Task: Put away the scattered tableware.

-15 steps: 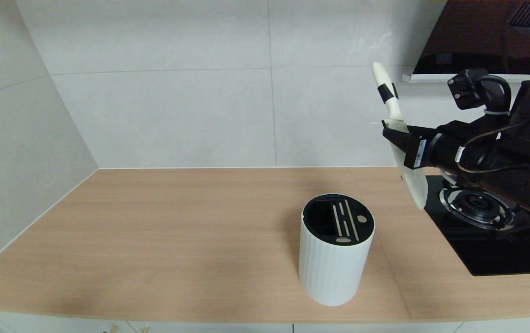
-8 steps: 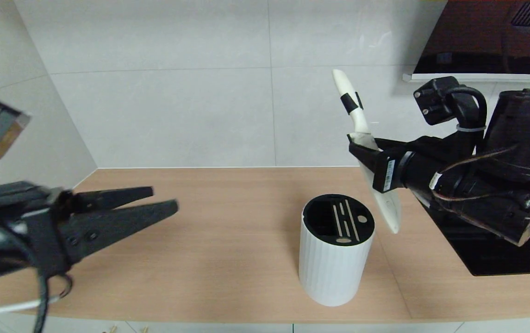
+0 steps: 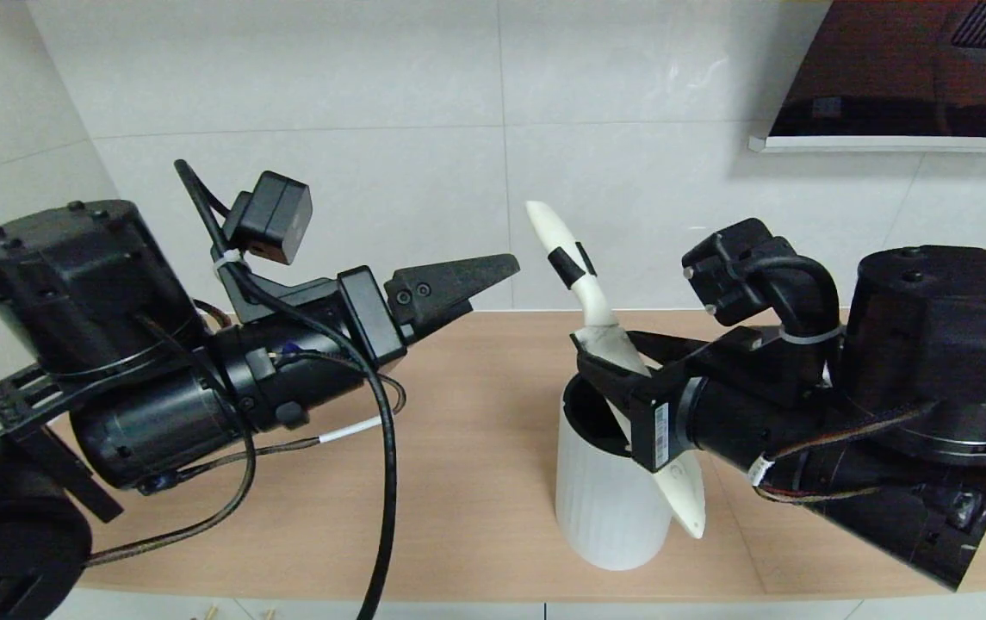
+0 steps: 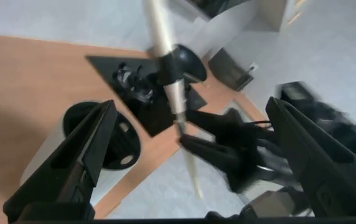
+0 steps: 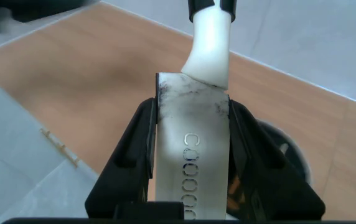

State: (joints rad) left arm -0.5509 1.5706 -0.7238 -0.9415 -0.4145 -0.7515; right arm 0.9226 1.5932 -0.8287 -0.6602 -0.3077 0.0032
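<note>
Knife [image 3: 598, 312] sits clamped in right end effector [image 3: 611, 355], handle tilted upward.

The knife [image 3: 598, 314] in my right claw [image 3: 609, 353] is mostly cream. It's got one black band [image 3: 568, 261] round the handle up toward 11 o'clock and grey smudges on the blade [image 5: 193, 143]. In the right wrist view there's also a row of little grey ring marks on it. Both claws are matte black, my left claw [image 3: 475, 275] included. The holder [image 3: 609, 508], down around 5 o'clock in the head view, is white with fine vertical ribbing and a black top [image 3: 583, 413]. The counter [image 3: 475, 448] is light tan wood with a soft grain. The wall [image 3: 372, 86] is pale grey tile with thin grout lines. The hood [image 3: 914, 69] at 1 o'clock is glossy dark reddish-brown, and the cooktop [image 4: 156, 115] is black.
</note>
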